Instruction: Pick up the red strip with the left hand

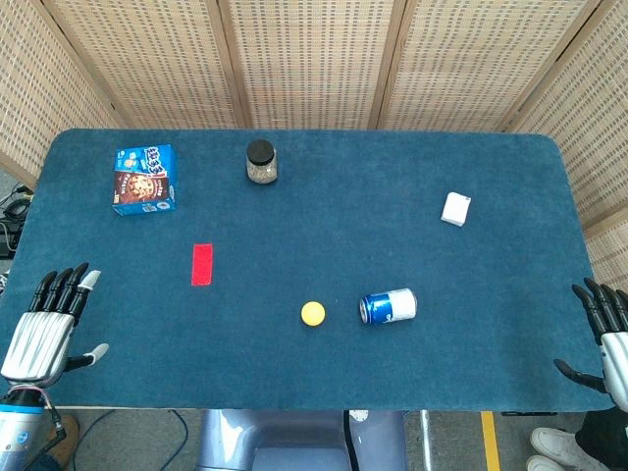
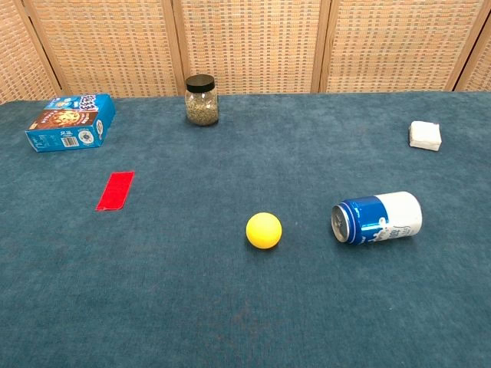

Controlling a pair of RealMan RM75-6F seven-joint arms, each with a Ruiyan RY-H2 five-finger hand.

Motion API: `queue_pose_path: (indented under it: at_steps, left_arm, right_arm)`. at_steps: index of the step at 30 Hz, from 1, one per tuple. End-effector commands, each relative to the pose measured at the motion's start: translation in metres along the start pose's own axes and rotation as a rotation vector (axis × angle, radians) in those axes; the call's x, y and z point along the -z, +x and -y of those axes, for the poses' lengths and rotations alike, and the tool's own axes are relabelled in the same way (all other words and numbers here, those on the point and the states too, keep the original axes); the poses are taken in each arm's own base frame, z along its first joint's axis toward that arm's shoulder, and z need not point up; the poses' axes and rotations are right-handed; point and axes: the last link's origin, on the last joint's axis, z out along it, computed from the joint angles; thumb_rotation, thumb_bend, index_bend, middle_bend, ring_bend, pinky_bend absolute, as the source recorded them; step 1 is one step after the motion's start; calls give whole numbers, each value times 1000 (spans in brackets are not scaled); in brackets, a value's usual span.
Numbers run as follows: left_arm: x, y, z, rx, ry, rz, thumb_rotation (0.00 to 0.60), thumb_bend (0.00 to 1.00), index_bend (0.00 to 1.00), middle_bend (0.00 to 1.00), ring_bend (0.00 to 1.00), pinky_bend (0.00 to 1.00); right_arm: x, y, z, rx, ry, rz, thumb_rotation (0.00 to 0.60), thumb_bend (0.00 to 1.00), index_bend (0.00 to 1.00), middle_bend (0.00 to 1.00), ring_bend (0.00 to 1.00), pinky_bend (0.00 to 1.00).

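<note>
Insp. note, head + chest views. Red strip lies flat on the blue table, left half, well apart from everything else. Long axis runs near-to-far, i.e. toward the back wall; short edge faces the robot.

L hand sits at the near-left table edge, fingers straight and apart, holding nothing, thumb out to the side. Strip lies ahead of it and inboard, to its right. No contact; clear gap of bare cloth between. R hand at the near-right edge, fingers apart, also empty, far side of table from strip. L hand is plainly the nearer of the 2. Neither hand shows in chest view.

Other items: cookie box beyond strip, far-left; jar far-centre; yellow ball and tipped can near-centre; white block right.

Judgement: task not started. Move needs fwd + inward reach; strip is thin and flat, so the pinch looks likeliest across its narrow width. Risk: fingers sliding it on cloth.
</note>
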Motion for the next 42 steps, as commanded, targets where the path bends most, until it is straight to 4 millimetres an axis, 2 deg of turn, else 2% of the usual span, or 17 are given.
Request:
queue_pose_path:
  at_steps: [1, 6, 10, 13, 17, 19, 22, 24, 27, 32, 37, 42]
  left_arm:
    - [0, -1, 0, -4, 1, 1, 600, 0, 0, 0, 0, 0]
    - [-8, -7, 0, -11, 5, 24, 600, 0, 0, 0, 0, 0]
    - [-39, -18, -4, -10, -10, 65, 600, 0, 0, 0, 0, 0]
    - [-86, -33, -13, 17, -55, 117, 600, 0, 0, 0, 0, 0]
    - [-131, -45, -27, -10, -76, 157, 600, 0, 3, 0, 0, 0]
    - [-147, -51, -33, -11, -77, 165, 600, 0, 50, 0, 0, 0]
    - [-168, -62, -44, -26, -81, 188, 600, 43, 181, 0, 0, 0]
    - [-176, -68, -48, -34, -77, 204, 600, 130, 229, 0, 0, 0]
    - [-182, -76, -53, -25, -72, 226, 600, 202, 245, 0, 0, 0]
    - [-184, -85, -53, -4, -60, 235, 600, 212, 247, 0, 0, 0]
    - [-185, -95, -48, 46, -55, 237, 600, 293, 283, 0, 0, 0]
    - [-183, -106, -41, 97, -42, 252, 600, 278, 285, 0, 0, 0]
  right_arm:
    - [0, 0, 0, -2, -1, -2, 600, 0, 41, 0, 0, 0]
    - [-1, 0, 0, -6, -4, 0, 600, 0, 44, 0, 0, 0]
    - [-1, 1, 0, -13, -4, -1, 600, 0, 46, 0, 0, 0]
    - [-4, 0, -2, -15, -13, 6, 600, 0, 46, 0, 0, 0]
    - [-7, -2, -5, -15, -28, 13, 600, 0, 47, 0, 0, 0]
    - [-9, -3, -7, -15, -37, 18, 600, 0, 48, 0, 0, 0]
    - [-12, -6, -12, -12, -61, 33, 600, 0, 49, 0, 0, 0]
    - [-14, -8, -14, -10, -72, 37, 600, 0, 49, 0, 0, 0]
    - [-15, -9, -18, -10, -87, 41, 600, 0, 50, 0, 0, 0]
    - [-16, -9, -22, -12, -100, 42, 600, 0, 50, 0, 0, 0]
    - [-15, -10, -22, -14, -101, 42, 600, 0, 50, 0, 0, 0]
    - [-14, -10, -21, -14, -94, 45, 600, 0, 50, 0, 0, 0]
